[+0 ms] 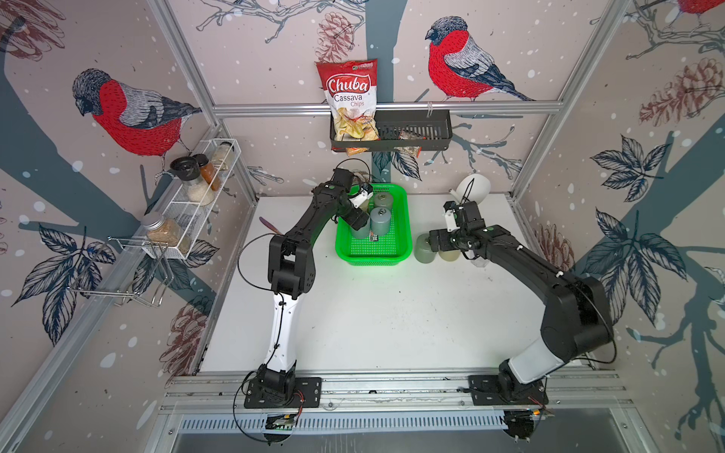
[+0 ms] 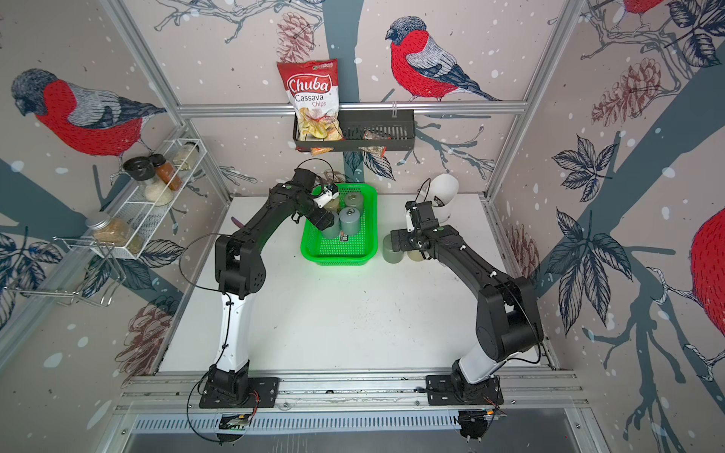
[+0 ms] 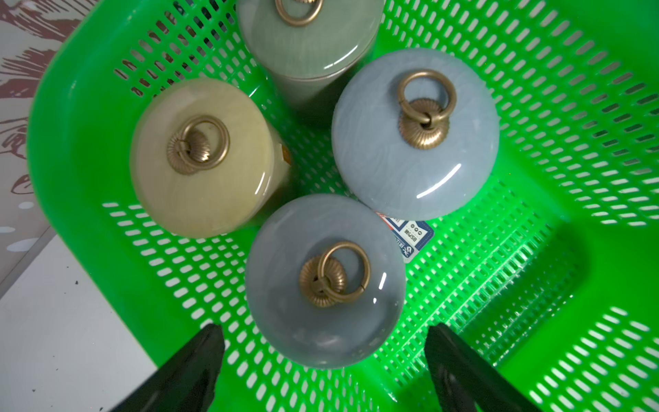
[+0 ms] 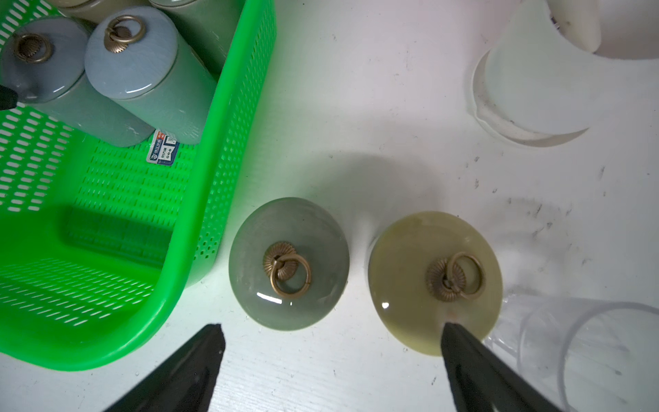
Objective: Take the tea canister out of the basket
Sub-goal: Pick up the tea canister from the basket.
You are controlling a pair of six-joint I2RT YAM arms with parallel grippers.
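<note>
The bright green basket point(image 1: 372, 261) point(image 3: 89, 142) stands at the back middle of the white table and holds several ring-lidded tea canisters. My left gripper point(image 3: 323, 330) point(image 1: 360, 226) hangs open inside it, a finger on either side of the dark grey canister point(image 3: 324, 281) without touching it. Cream point(image 3: 203, 157), green point(image 3: 306, 35) and light blue point(image 3: 415, 135) canisters stand close behind it. My right gripper point(image 4: 331, 326) point(image 1: 436, 247) is open above the table to the right of the basket point(image 4: 221, 178). A green canister point(image 4: 289, 264) and a cream one point(image 4: 435, 281) stand there.
A white jug point(image 1: 474, 188) stands at the back right, and a clear plastic cup point(image 4: 588, 349) sits beside the cream canister. A black wall rack point(image 1: 412, 127) with a chips bag hangs behind the basket. A white wire shelf point(image 1: 196, 200) of jars is on the left wall.
</note>
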